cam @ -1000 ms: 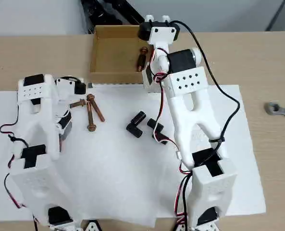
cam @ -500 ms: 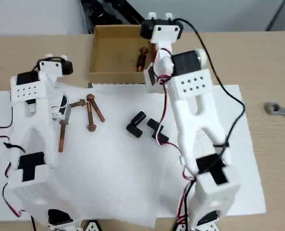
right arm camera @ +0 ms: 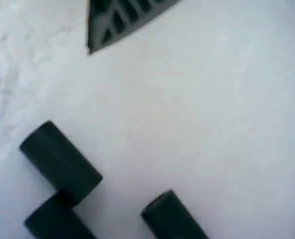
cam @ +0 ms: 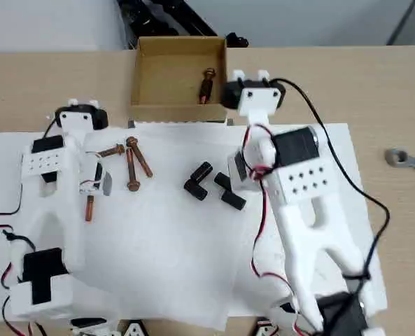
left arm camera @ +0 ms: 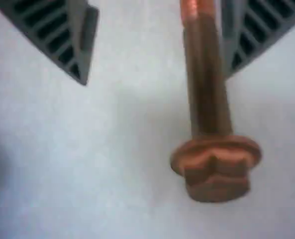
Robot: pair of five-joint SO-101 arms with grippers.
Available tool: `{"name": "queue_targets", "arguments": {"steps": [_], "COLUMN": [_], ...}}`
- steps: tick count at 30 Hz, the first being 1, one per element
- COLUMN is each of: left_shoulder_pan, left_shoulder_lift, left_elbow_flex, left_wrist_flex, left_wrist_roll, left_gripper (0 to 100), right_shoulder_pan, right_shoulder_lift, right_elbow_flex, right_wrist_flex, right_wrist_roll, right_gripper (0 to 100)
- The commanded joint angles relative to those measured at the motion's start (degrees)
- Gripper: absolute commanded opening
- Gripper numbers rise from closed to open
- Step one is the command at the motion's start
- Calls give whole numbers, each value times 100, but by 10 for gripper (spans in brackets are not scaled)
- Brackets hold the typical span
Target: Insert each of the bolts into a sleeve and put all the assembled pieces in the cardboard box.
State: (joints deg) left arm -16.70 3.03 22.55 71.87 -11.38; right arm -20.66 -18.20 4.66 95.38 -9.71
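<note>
My left gripper is open low over the white sheet. A copper bolt lies between its jaws, close against one finger. From above, this bolt lies just in front of the left gripper. Three more bolts lie beside it. Several black sleeves sit mid-sheet. My right gripper hangs open next to them, and the finger in view is clear of the sleeves. The cardboard box holds one assembled piece.
The white sheet covers the tan table, with free room across its front half. A metal wrench lies on the bare table at the far right. Dark equipment stands behind the box.
The right arm has drawn back from the box to the sleeves, leaving the assembled piece inside. The left arm rose and shifted, uncovering the bolt on the sheet.
</note>
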Motion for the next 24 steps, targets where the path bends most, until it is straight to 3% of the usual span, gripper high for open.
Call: {"name": "queue_targets", "arguments": {"steps": [1, 8, 15, 21, 24], "left_shoulder_pan": [-26, -26, -105, -404, -457], "left_shoulder_lift": [-246, 510, 1266, 1433, 1415], "left_elbow_flex": [180, 57, -444, -549, -549], "left_wrist_flex": [-396, -835, -536, -316, -114], "left_wrist_roll": [70, 281, 246, 237, 229], "left_gripper": [173, 173, 167, 6, 6], "right_shoulder_pan": [57, 31, 40, 31, 31], "right_shoulder_lift": [-444, -453, -497, -497, -488], "right_elbow_flex": [229, 334, 334, 334, 334], "right_wrist_flex": [-171, -198, -136, -136, -136], "right_wrist_roll": [-18, -44, -44, -44, -44], "right_gripper": [180, 180, 180, 180, 180]}}
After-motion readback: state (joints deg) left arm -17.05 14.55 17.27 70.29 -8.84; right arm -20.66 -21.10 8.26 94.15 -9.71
